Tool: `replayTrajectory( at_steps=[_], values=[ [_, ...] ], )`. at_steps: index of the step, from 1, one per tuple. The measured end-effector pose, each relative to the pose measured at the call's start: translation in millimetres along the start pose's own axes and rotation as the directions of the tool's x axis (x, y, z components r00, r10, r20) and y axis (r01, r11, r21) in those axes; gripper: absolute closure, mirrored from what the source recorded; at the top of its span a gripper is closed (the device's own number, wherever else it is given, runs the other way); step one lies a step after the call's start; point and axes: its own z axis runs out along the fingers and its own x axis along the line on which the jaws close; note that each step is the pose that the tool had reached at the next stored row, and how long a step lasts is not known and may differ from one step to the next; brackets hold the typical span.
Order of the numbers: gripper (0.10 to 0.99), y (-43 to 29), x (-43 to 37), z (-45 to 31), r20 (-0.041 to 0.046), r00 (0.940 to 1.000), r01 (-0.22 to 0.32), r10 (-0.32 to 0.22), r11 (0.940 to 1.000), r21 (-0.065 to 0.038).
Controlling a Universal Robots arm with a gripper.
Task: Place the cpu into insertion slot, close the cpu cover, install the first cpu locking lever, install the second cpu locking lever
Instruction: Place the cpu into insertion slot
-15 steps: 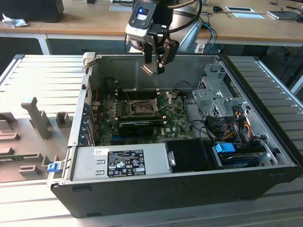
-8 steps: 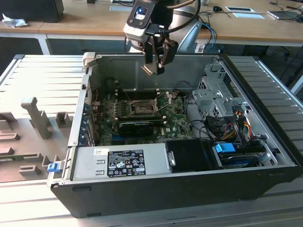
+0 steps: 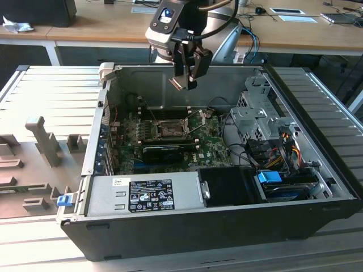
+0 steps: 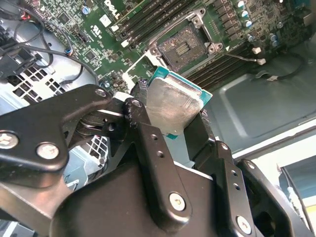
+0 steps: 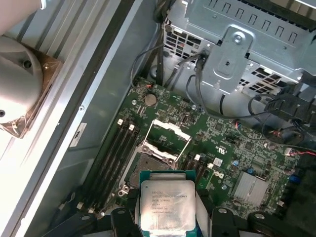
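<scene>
clamping the cpu (image 5: pixel 166 205), fingers (image 4: pixel 148 140) hang above the motherboard (image 3: pixel 209 140) in the case (image 3: pixel 227 229).

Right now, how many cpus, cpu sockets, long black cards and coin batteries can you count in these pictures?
cpu: 1, clamped in the gripper
cpu socket: 1, empty
long black card: 1
coin battery: 1
Total: 4
</scene>
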Motion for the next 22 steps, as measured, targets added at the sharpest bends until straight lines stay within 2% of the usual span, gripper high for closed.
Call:
replayTrajectory(
  at_steps=[12, 22],
  values=[
    [0.549, 0.0, 0.0, 0.4, 0.007, 0.9969, -0.078, 0.078, 0.9969, -0.002],
    [0.549, -0.1, 0.0, 0.7, 0.0137, 0.9876, -0.156, 0.156, 0.9877, -0.004]
  ],
)
